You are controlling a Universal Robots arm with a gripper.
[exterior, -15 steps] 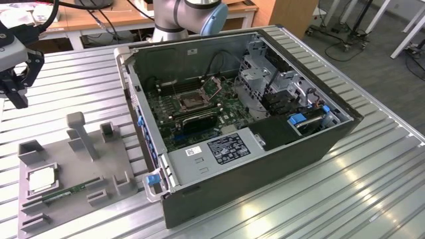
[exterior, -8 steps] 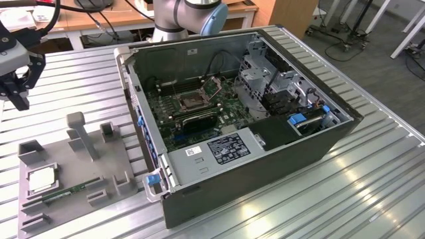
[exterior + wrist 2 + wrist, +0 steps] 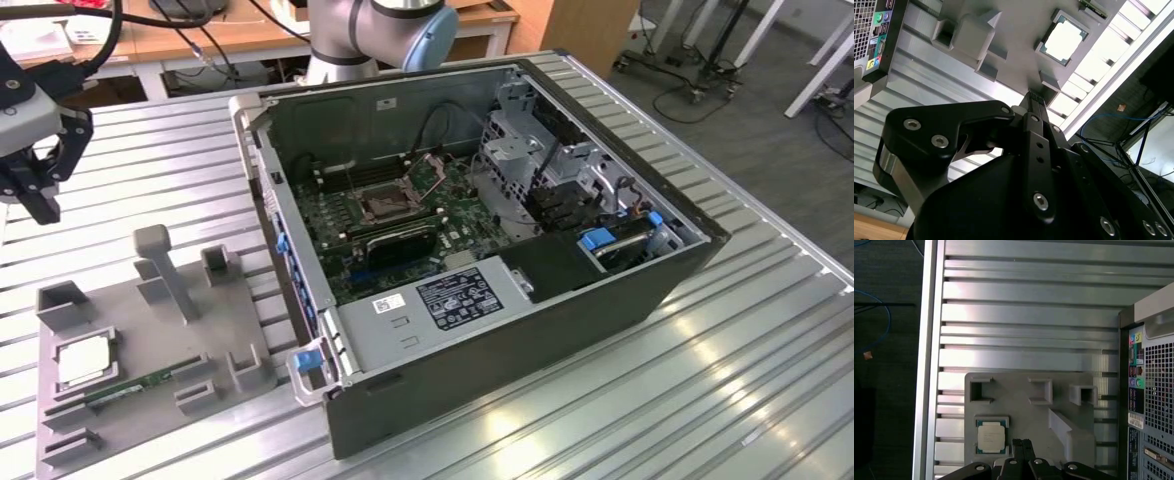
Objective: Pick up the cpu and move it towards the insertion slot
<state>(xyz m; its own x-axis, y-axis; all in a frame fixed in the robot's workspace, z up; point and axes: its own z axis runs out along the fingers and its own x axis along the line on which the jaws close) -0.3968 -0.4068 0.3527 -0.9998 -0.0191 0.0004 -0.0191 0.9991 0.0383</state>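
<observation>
While on fixture, cpu (posts nearby)

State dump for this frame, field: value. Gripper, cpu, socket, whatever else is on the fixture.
gripper: shut, holding nothing, hanging above the grey fixture plate
cpu: flat in its pocket on the plate, apart from the gripper
insertion slot: on the green board inside the open computer case, at the exterior view's right of the plate
memory stick: on the plate beside the cpu
progress: cpu not yet picked up
</observation>
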